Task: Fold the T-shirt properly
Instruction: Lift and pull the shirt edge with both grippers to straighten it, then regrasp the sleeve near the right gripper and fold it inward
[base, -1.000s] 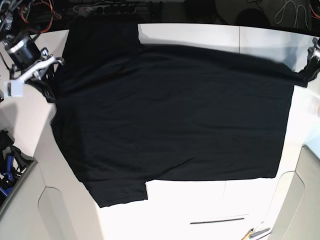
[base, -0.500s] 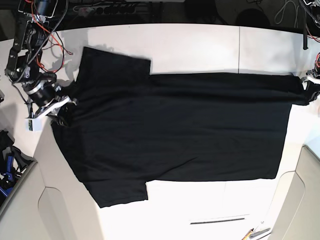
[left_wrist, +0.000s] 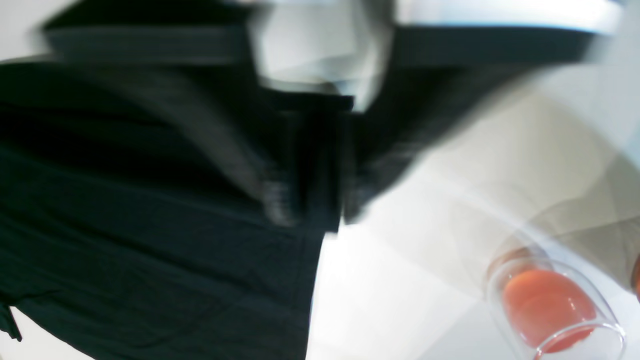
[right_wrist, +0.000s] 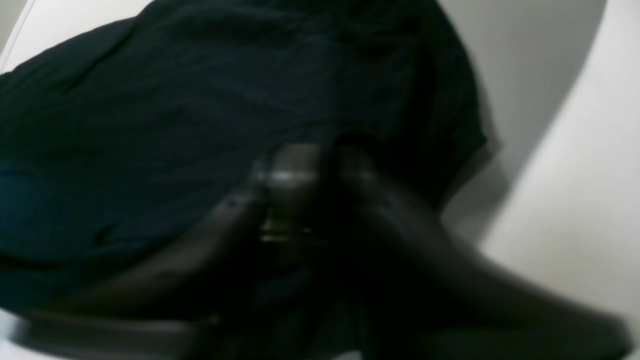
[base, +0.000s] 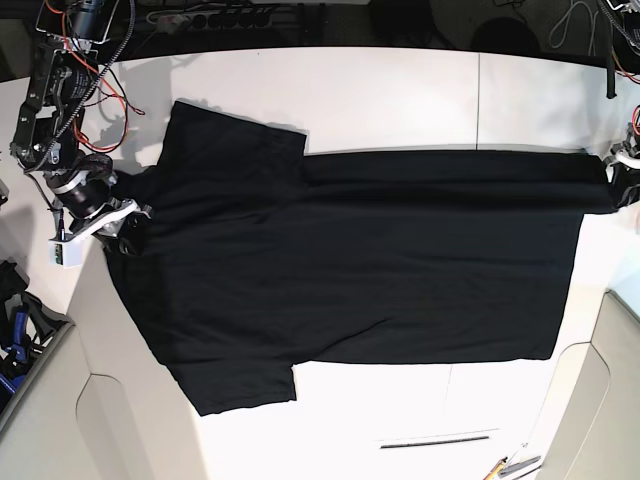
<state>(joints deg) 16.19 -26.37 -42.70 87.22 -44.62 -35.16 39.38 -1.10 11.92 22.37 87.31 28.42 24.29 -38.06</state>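
Since approx a sec ago: the T-shirt (base: 350, 260) has gone from held up and stretched along its far edge to lying mostly on the table (base: 400, 90), its ends at the grippers still raised. Far sleeve, which hung off the table's back edge, now rests on the white top, and the far edge of the body has drawn in to a straight line. Near edge and near sleeve haven't moved.

Both arms have come down w/ the cloth. Right end effector (base: 118, 215) sits at the shirt's shoulder/collar end, on the base view's left. Left end effector (base: 620, 170) is at the far hem corner, base view's right edge. Both are touching or right at the cloth.

Grip state: can't tell for either. Both wrist views are motion-blurred. The right wrist cam shows dark fingers (right_wrist: 290, 170) against black cloth, gap unreadable. The left wrist cam shows smeared shapes over the hem corner, no clear read on whether cloth is pinched.

Only plain black cloth shows, no print in sight. Shirt is spread sideways across the table, sleeves to base-view left, hem to right, no big wrinkles.

Meaning for the task, imo: this looks like the end of the spread/flatten step, w/ no fold made yet. First real fold comes next, prob after letting go and re-gripping.
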